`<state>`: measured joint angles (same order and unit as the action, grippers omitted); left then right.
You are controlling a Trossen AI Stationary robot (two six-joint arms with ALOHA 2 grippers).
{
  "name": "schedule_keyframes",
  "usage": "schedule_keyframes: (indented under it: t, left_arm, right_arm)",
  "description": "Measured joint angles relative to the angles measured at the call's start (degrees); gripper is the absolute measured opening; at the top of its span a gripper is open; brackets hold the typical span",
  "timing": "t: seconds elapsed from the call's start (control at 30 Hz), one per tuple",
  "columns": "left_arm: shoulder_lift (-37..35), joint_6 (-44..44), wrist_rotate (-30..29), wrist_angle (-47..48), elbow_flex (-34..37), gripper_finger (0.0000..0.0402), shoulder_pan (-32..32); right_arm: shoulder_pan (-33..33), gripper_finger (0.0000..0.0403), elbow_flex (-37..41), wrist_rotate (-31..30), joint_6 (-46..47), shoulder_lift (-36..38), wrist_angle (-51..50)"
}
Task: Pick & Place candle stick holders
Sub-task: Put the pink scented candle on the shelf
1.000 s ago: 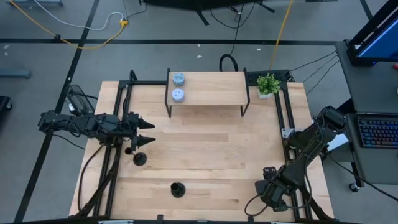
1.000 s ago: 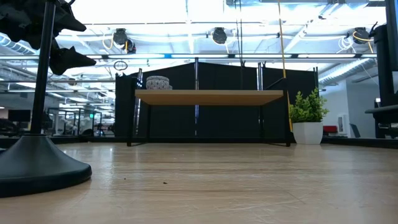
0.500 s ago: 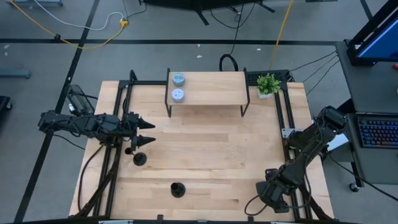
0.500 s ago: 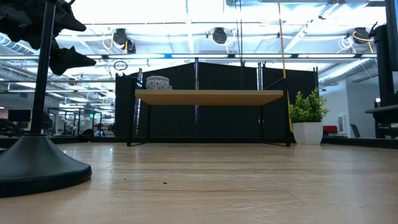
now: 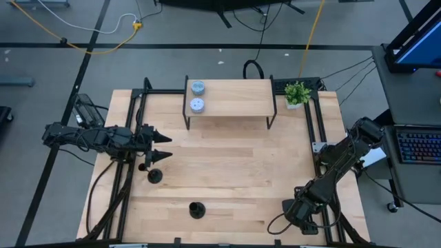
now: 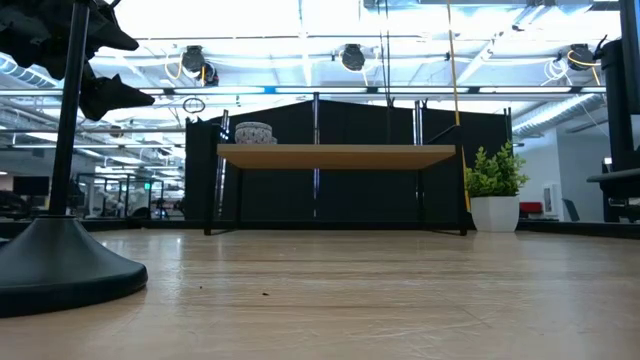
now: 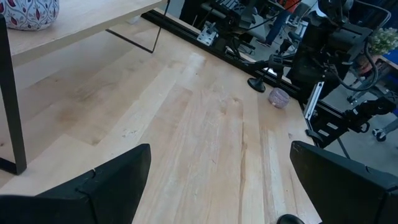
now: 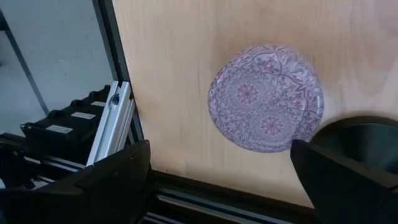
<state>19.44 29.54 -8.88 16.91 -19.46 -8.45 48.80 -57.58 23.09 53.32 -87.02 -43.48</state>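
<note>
right gripper open, empty | hid lilac tin from above; holder cut off | left gripper open, empty

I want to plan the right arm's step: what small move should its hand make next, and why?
Probably shift the open right hand sideways to the holder: it faces the lilac tin, with the holder just beside it.

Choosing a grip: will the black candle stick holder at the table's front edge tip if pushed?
Pushed low, the candle stick holder probably slides: its disc base looks wide. Pushed high on the thin stem, it might tip. Likely rigid.
</note>
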Motion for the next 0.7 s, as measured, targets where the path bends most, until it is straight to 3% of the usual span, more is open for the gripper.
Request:
schedule_keyframes:
  t: [0.23,0.5,0.7]
  left_arm:
    - [0.0,-0.8,0.0,0.0,0.0,0.0392,0.0]
    - [0.0,-1.4,0.0,0.0,0.0,0.0392,0.0]
    - [0.0,-1.2,0.0,0.0,0.0,0.0392,0.0]
  right_arm:
    - [0.0,0.038,0.0,0.0,-0.6,0.0,0.0]
    - [-0.2,0.038,0.0,-0.9,-7.4,0.0,0.0]
    - [-0.2,0.038,0.0,-3.9,-8.0,0.0,-0.1]
